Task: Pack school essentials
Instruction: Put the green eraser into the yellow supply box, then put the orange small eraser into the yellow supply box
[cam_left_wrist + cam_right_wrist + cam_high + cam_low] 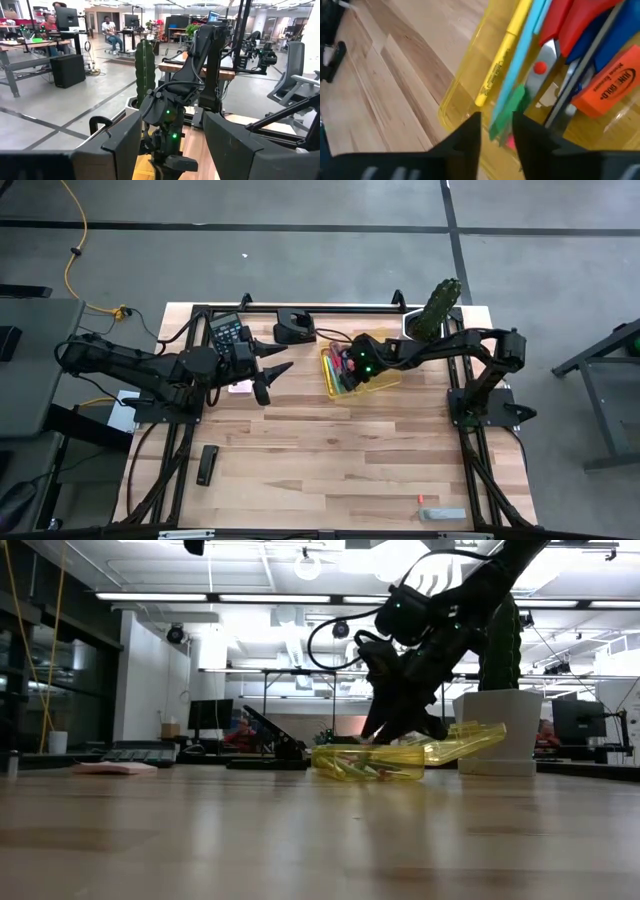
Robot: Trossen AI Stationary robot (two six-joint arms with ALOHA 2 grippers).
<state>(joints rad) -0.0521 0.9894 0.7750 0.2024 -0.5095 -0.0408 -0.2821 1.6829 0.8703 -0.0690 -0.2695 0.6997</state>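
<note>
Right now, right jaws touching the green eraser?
Cannot tell. Right wrist view shows the green eraser just past the right gripper, in the gap between its jaws; no contact or clearance is plain.

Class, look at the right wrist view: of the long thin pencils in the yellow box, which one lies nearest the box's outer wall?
The yellow pencil: it runs along the yellow box's wall, while the teal pencil lies further inside, beside the scissors.

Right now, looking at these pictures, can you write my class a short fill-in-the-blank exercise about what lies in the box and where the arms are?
1. The pencils and scissors lie in a clear ____ box.
2. The right gripper is over the box, its fingers on either side of a small ____ eraser.
3. Beside the scissors lies an ____ eraser.
4. The left gripper waits near the ____.

Missing words: yellow; green; orange; calculator
</note>
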